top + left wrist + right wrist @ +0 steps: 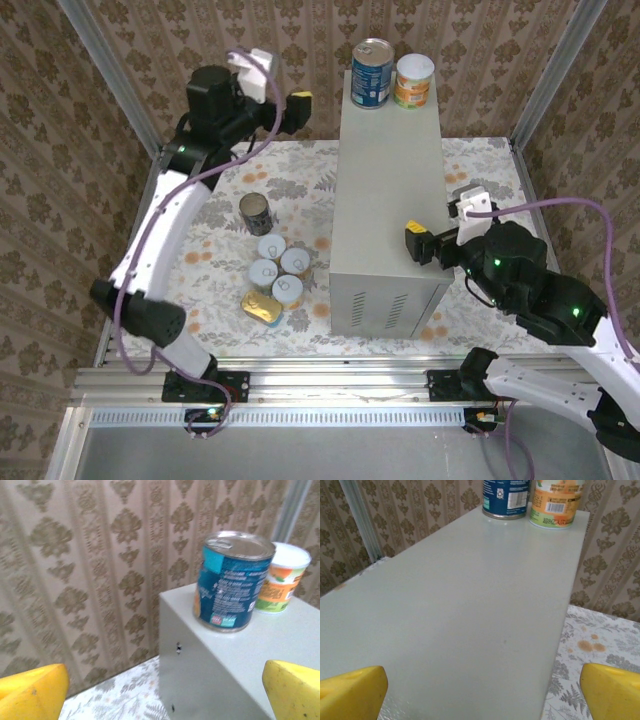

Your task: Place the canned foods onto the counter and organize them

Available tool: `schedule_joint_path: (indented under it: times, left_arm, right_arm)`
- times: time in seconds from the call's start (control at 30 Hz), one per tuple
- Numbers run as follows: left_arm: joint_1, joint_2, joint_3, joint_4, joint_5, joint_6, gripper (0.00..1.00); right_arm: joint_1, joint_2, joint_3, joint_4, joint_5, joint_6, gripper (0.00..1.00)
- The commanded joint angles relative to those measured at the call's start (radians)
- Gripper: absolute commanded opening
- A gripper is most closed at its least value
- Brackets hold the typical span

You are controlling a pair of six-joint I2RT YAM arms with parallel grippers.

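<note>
Left fingers (pixel 31 692) and right fingers (pixel 350 692) gape wide, empty; swing left carelessly and you'll topple the blue can (pixel 231 582) off the worktop (pixel 285 650).

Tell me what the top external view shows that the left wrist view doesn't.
Top external adds the cans on the floral floor: a dark can, a cluster of white-lidded cans, a flat yellow tin, plus the right pincer at the counter's right edge. Left wrist adds the blue can's label print and lid tab up close. Both share the blue can, the orange can beside it, and the counter top.
</note>
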Motion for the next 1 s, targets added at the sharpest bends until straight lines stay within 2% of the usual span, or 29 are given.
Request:
schedule_joint_path:
  times: [0.0, 0.1, 0.3, 0.43, 0.63, 0.97]
  left_arm:
    - [0.032, -0.058, -0.128, -0.044, -0.150, -0.097, 1.00]
    - [0.060, -0.132, -0.251, -0.101, -0.230, -0.170, 1.00]
    - [0.118, -0.236, -0.509, -0.146, -0.246, -0.285, 1.00]
    - [0.139, -0.241, -0.633, -0.156, -0.248, -0.324, 1.00]
    - [0.159, -0.196, -0.730, -0.126, -0.228, -0.354, 1.00]
    - [0.160, -0.007, -0.695, -0.072, -0.208, -0.352, 1.00]
  right_arm:
    - [-0.006, 0.023, 0.050, 0.047, -0.049, -0.032, 1.00]
    - [-0.007, 0.058, 0.077, 0.055, -0.082, -0.043, 1.00]
    - [-0.005, 0.137, 0.142, 0.056, -0.266, -0.073, 1.00]
    - [-0.001, 0.211, 0.207, 0.036, -0.402, -0.090, 1.00]
    - [0.028, 0.337, 0.320, -0.029, -0.622, -0.107, 1.00]
    - [0.140, 0.476, 0.431, -0.087, -0.604, -0.143, 1.00]
